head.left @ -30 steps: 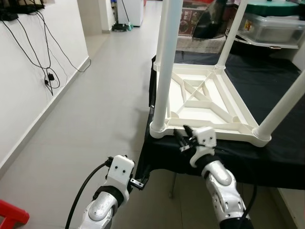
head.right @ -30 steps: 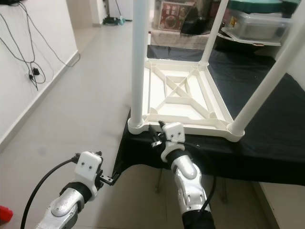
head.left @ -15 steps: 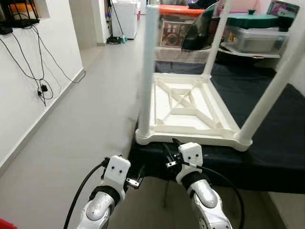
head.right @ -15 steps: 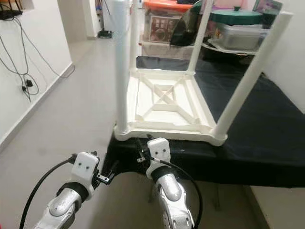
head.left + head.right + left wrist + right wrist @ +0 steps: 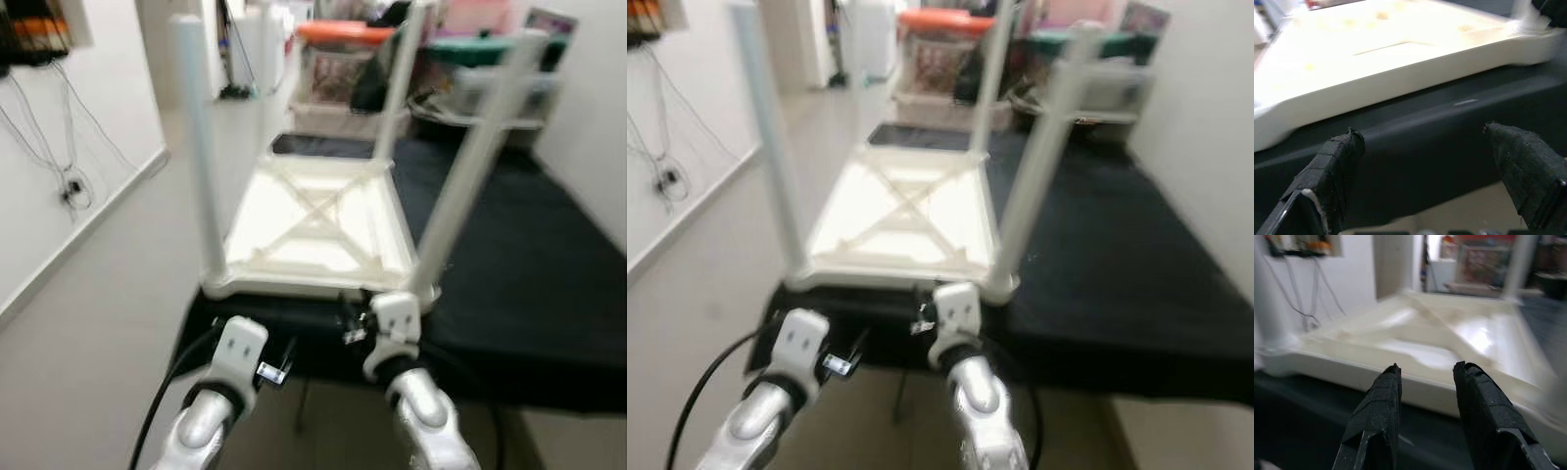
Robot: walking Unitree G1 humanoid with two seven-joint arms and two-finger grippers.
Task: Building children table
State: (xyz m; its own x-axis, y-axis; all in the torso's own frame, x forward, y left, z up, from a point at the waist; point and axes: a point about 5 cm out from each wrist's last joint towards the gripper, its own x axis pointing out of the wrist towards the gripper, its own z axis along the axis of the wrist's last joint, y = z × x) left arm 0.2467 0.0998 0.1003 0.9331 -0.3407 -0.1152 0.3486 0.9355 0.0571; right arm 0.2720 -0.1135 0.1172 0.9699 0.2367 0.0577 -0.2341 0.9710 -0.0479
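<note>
A white plastic children's table (image 5: 313, 220) lies upside down on a black-covered surface (image 5: 529, 264), with its legs pointing up. The near-left leg (image 5: 196, 147) and the near-right leg (image 5: 470, 166) stand at its front corners. My left gripper (image 5: 279, 370) is open, low in front of the black edge and below the table's rim (image 5: 1400, 73). My right gripper (image 5: 351, 328) is also open, nothing between its fingers (image 5: 1376, 421), and it points at the table's near rim (image 5: 1415, 387) from a short distance. The head views are blurred.
A white wall with hanging cables (image 5: 59, 166) runs along the left, and grey floor (image 5: 88, 323) lies beside the covered surface. Storage boxes (image 5: 338, 69) and a green-lidded bin (image 5: 480, 69) stand at the back. A white wall (image 5: 588, 117) closes the right.
The whole view has shifted and blurred, so the camera moved: the table now sits more centred in front of me. Both grippers stay low before its near edge.
</note>
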